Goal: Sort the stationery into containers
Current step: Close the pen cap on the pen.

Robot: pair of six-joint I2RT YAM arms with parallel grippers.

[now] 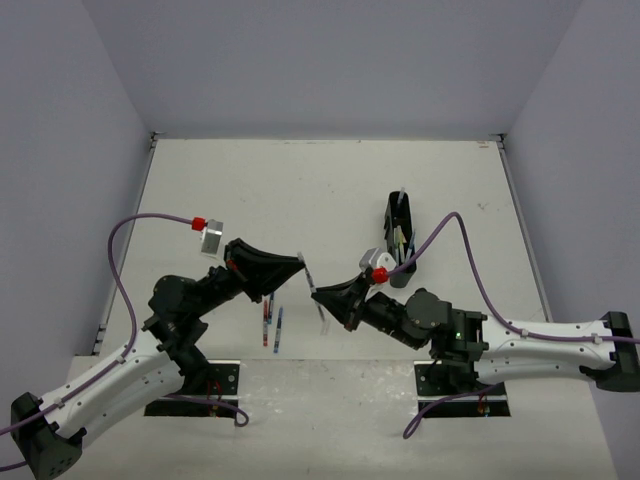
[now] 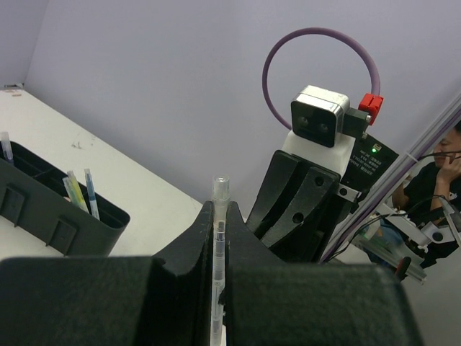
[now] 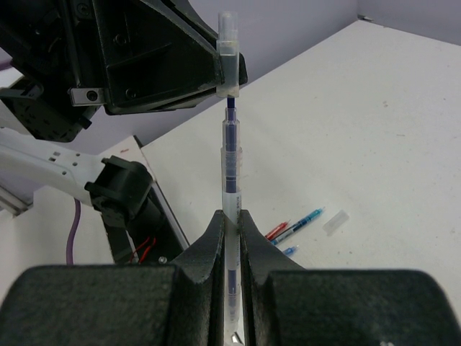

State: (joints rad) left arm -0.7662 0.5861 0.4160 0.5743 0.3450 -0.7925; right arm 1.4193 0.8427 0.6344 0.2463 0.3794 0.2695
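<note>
Both grippers are clamped on one blue pen point(image 3: 229, 162) in the air above the middle of the desk point(image 1: 250, 190): the right gripper point(image 3: 230, 216) holds the barrel, the left gripper point(image 1: 298, 264) the clear cap point(image 3: 227, 61). Capping seems to be the step in hand; next, press the two straight together, then carry the pen to the tray point(image 1: 391, 225) at far right

Both arms reach inward, left claw point(image 1: 299, 259) and right claw point(image 1: 319, 298) clamped shut, tips close together.

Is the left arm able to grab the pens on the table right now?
Probably not: the left gripper is shut on a pen the right gripper also holds. Table pens lie nearby.
</note>
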